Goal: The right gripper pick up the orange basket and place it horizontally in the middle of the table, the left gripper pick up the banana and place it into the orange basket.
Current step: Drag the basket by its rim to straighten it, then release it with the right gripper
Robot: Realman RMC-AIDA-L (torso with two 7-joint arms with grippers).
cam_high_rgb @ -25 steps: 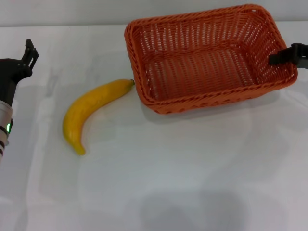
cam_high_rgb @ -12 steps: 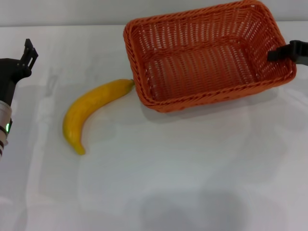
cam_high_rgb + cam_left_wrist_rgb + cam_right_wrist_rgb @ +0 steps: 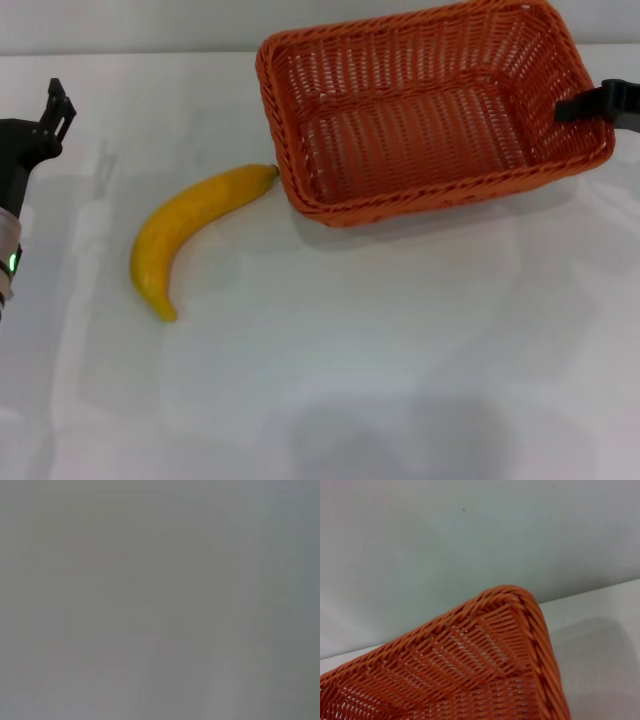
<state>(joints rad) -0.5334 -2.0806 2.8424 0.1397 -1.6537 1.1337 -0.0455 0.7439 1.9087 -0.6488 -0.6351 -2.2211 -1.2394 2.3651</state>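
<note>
The orange basket (image 3: 420, 110) is at the back right of the table (image 3: 400, 350), its right end tipped up a little. My right gripper (image 3: 590, 105) is shut on the rim of the basket's right short side, one black finger showing inside it. In the right wrist view a far corner of the basket (image 3: 470, 670) fills the lower part. The banana (image 3: 185, 225) lies on the table left of the basket, its dark stem tip right at the basket's front-left corner. My left gripper (image 3: 50, 115) hangs at the far left edge, well clear of the banana.
White tabletop stretches across the front and middle. A pale wall (image 3: 470, 540) stands behind the table's back edge. The left wrist view shows only a plain grey surface.
The basket has shifted slightly up and away with the right gripper, its right end lifting. The left arm has barely moved. The banana has not moved.
</note>
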